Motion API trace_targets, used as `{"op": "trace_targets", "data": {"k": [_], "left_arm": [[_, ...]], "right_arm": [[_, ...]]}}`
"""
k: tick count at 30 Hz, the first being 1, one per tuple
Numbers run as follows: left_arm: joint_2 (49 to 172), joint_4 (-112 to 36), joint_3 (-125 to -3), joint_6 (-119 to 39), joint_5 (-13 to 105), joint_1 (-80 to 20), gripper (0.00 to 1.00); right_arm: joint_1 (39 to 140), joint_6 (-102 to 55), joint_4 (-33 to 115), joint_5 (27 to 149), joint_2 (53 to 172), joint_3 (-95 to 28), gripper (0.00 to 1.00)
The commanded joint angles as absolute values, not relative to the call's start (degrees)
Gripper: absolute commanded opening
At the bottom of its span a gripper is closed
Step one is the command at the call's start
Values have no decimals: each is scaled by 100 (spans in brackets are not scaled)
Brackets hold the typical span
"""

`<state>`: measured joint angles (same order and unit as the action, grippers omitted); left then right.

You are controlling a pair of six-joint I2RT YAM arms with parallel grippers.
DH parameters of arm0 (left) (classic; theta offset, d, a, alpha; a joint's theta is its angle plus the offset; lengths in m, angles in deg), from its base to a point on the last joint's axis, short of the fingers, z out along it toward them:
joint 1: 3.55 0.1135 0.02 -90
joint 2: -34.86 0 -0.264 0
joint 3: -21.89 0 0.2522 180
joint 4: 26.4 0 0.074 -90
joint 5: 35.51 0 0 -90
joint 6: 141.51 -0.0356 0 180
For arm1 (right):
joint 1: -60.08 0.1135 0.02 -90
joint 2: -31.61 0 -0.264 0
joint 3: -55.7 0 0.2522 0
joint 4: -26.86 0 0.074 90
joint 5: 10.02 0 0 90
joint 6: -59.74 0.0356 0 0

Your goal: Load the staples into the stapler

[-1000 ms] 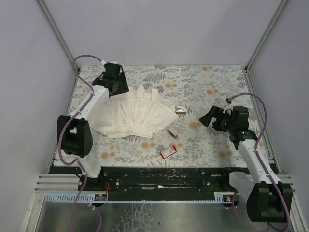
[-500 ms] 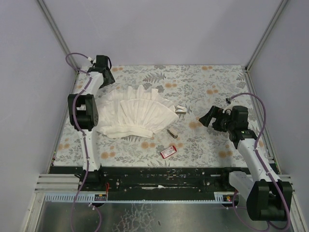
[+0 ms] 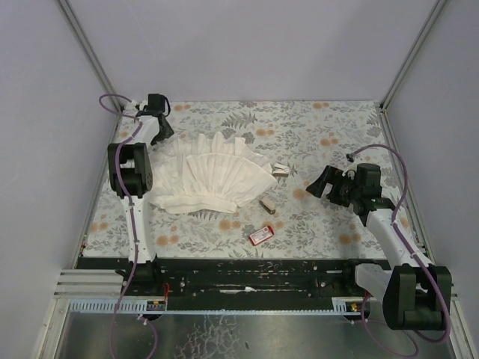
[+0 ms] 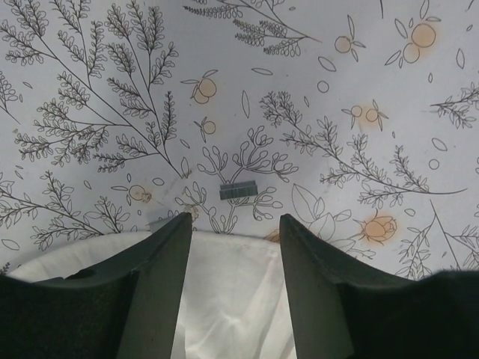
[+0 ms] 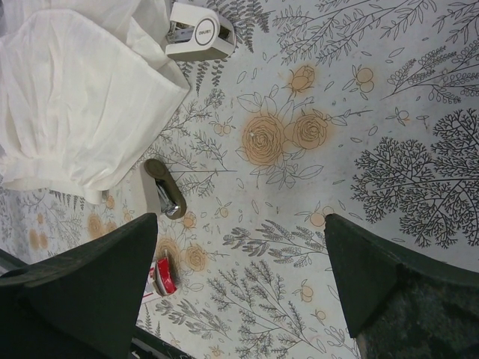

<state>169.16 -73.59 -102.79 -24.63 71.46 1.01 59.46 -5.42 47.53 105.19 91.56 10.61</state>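
The staples (image 4: 238, 191) lie as a tiny grey strip on the floral table, just beyond the white cloth's edge in the left wrist view. My left gripper (image 4: 235, 217) is open and empty, hovering over that cloth edge at the far left (image 3: 162, 132). The stapler (image 3: 266, 205), small and cream-white with a dark base, lies open near the table's middle and also shows in the right wrist view (image 5: 165, 188). The red staple box (image 3: 261, 235) lies nearer the front, and shows in the right wrist view (image 5: 164, 275). My right gripper (image 3: 322, 182) is open and empty, right of the stapler (image 5: 241, 218).
A big white pleated cloth (image 3: 209, 176) covers the left-middle of the table. A small beige-white labelled object (image 3: 281, 170) sits at the cloth's right edge, seen too in the right wrist view (image 5: 198, 34). Grey walls close the back and sides.
My left arm has swung back toward the far left corner, its gripper now at the cloth's far edge. My right gripper has shifted slightly down.
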Motion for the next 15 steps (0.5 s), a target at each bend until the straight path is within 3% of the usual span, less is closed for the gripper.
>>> {"op": "trace_targets", "data": {"k": [1, 15], "left_arm": [[17051, -6951, -10486, -2278, 7361, 175, 48], [17446, -6951, -10912, -2394, 7180, 314, 39]], "right_arm": [[5979, -610, 4513, 10748, 9197, 848, 99], [5979, -645, 4557, 10724, 9295, 815, 99]]}}
